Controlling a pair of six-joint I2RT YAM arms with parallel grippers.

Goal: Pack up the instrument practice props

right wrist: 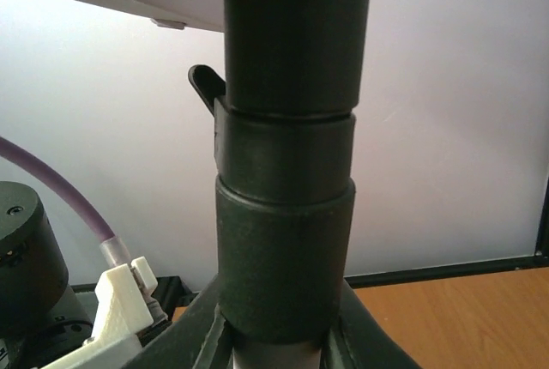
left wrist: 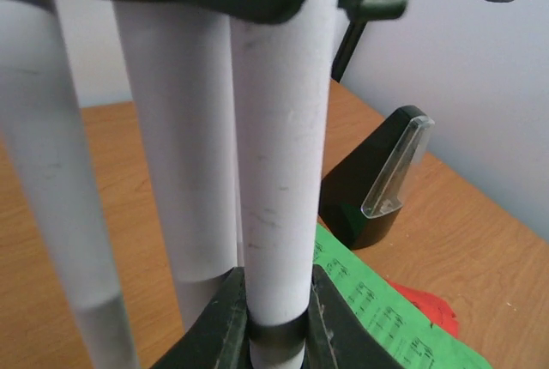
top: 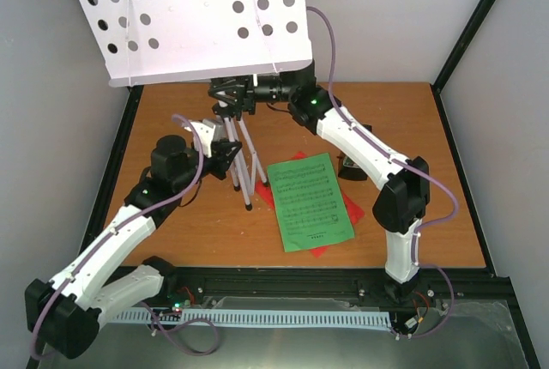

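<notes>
Table (top: 429, 129): brown wood.
Left gripper (left wrist: 279, 313): I see it gripping pale tubular leg (left wrist: 279, 154).
Right gripper (right wrist: 279, 339): closed — around black cylindrical post (right wrist: 287, 232).

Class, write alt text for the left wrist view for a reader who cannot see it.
The left gripper grips one pale music stand leg, close up, two more legs beside it. Behind on the wooden table sit a black pyramid metronome with clear cover and a green music sheet overlapping a red sheet.

Red sheet (top: 354, 212) mostly under green sheet (top: 310, 202); metronome (top: 350, 169) half behind right arm (top: 369, 150)
</notes>
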